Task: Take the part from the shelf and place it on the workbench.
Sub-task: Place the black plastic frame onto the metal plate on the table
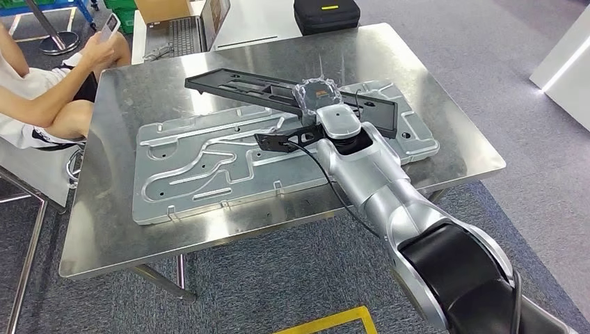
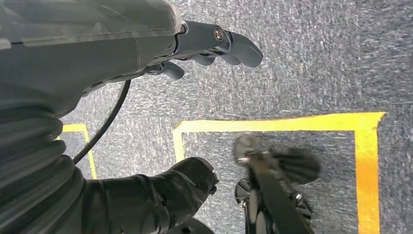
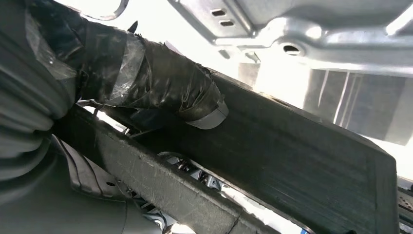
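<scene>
Steel workbench (image 1: 104, 229) w/ pressed plate (image 1: 209, 167): my right hand (image 1: 316, 97) grips black part (image 1: 278, 87); lower flat, then let go. Left hand (image 2: 214, 46) empty, fingers apart.

bright, even light; workbench (image 1: 431, 76) glare

A steel workbench (image 1: 125, 229) is standing on grey carpet (image 1: 487, 42). A large stamped metal panel (image 1: 202, 167) is lying flat across its middle, taking up much of the top. A long black part (image 1: 236, 85) is lying slantwise over the panel's far side, one end reaching out above the bare steel.
</scene>
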You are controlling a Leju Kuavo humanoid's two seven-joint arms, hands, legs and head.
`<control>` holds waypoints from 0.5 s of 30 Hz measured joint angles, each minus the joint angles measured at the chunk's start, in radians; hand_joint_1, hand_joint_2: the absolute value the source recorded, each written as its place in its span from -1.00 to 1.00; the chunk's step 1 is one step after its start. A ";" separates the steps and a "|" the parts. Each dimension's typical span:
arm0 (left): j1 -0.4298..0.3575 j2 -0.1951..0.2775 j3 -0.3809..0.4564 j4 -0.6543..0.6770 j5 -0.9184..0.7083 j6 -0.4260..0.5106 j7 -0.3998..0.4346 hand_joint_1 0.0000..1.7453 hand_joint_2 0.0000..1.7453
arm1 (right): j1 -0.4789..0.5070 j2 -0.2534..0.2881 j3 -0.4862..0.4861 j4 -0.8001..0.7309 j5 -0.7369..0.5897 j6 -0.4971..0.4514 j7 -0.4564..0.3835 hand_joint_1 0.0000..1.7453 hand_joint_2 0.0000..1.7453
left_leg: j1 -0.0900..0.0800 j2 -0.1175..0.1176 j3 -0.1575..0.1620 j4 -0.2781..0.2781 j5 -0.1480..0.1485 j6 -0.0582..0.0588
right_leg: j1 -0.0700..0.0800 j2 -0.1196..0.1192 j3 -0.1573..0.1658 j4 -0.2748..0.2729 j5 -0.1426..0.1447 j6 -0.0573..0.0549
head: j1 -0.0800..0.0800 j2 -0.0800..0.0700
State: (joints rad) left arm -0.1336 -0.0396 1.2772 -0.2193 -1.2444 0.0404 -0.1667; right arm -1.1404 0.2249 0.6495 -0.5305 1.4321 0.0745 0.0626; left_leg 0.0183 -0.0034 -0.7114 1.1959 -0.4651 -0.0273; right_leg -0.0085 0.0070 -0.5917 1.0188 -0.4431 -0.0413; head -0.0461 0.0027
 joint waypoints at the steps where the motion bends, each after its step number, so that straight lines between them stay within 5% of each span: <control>1: 0.001 0.000 0.000 0.000 0.000 0.000 0.000 -1.00 1.00 | 0.001 0.000 -0.002 0.000 0.000 -0.001 0.000 1.00 1.00 | 0.001 0.000 0.029 -0.068 0.036 0.000 | 0.000 0.000 0.005 0.004 -0.008 0.004 | 0.000 0.000; 3: 0.000 0.000 0.000 0.000 0.000 0.000 0.000 -1.00 1.00 | 0.000 -0.001 -0.007 0.001 0.000 -0.002 0.000 1.00 1.00 | -0.002 0.000 0.071 -0.163 0.065 0.007 | 0.002 0.001 0.010 0.010 -0.020 0.014 | 0.000 0.000; 8: -0.002 0.000 0.000 0.000 0.000 0.000 0.001 -1.00 1.00 | 0.001 -0.003 -0.012 0.003 0.000 -0.003 -0.001 1.00 1.00 | -0.001 -0.001 0.090 -0.184 0.051 0.039 | 0.003 0.000 -0.004 0.048 -0.050 0.038 | 0.001 0.000; 12: -0.001 0.000 0.000 0.000 0.002 -0.004 0.001 -1.00 1.00 | 0.006 -0.005 -0.015 0.007 -0.001 -0.005 -0.003 1.00 1.00 | -0.002 -0.001 0.106 -0.183 0.036 0.057 | 0.002 -0.002 -0.138 0.285 -0.129 0.043 | 0.001 0.000; 13: -0.001 0.000 0.000 0.000 0.002 -0.005 0.001 -1.00 1.00 | 0.011 -0.006 -0.015 0.009 -0.001 -0.005 -0.005 1.00 1.00 | -0.003 -0.002 0.111 -0.182 0.031 0.057 | 0.002 -0.002 -0.159 0.304 -0.119 0.042 | 0.001 0.000; 15: 0.000 0.000 0.000 0.000 0.003 -0.004 0.001 -1.00 1.00 | 0.019 -0.007 -0.017 0.011 -0.002 -0.007 -0.008 1.00 1.00 | -0.005 -0.004 0.124 -0.178 0.018 0.056 | 0.003 -0.002 -0.144 0.226 -0.043 0.035 | 0.001 0.000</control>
State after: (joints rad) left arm -0.1338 -0.0392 1.2772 -0.2193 -1.2417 0.0361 -0.1658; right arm -1.1216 0.2180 0.6325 -0.5192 1.4303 0.0673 0.0548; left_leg 0.0132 -0.0074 -0.5874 1.0174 -0.4467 0.0288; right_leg -0.0059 0.0049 -0.7359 1.2449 -0.4864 -0.0066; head -0.0450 0.0027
